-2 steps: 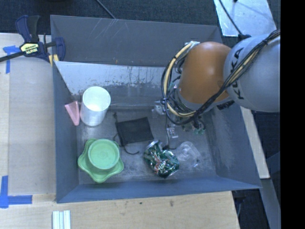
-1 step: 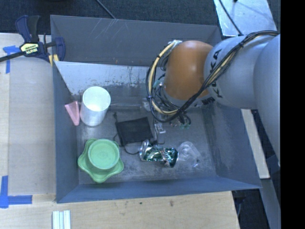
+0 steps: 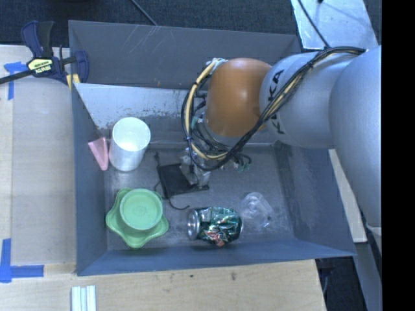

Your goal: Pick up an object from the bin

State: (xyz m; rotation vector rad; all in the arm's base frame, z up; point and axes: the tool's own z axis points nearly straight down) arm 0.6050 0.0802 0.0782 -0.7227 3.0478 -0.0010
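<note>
My gripper point(image 3: 194, 173) reaches down under the orange wrist cover into the middle of the bin. Its fingertips are at the right edge of a flat black square object point(image 3: 172, 180) lying on the bin floor. Just below and to the right lies a crushed green drink can point(image 3: 214, 225) on its side. A clear crumpled plastic piece point(image 3: 257, 209) lies to the right of the can.
A white cup point(image 3: 130, 144) stands at the left, with a pink wedge-shaped piece point(image 3: 100, 153) beside it against the left wall. A green flower-shaped bowl point(image 3: 137, 216) sits in the front left corner. The arm covers the bin's back right part.
</note>
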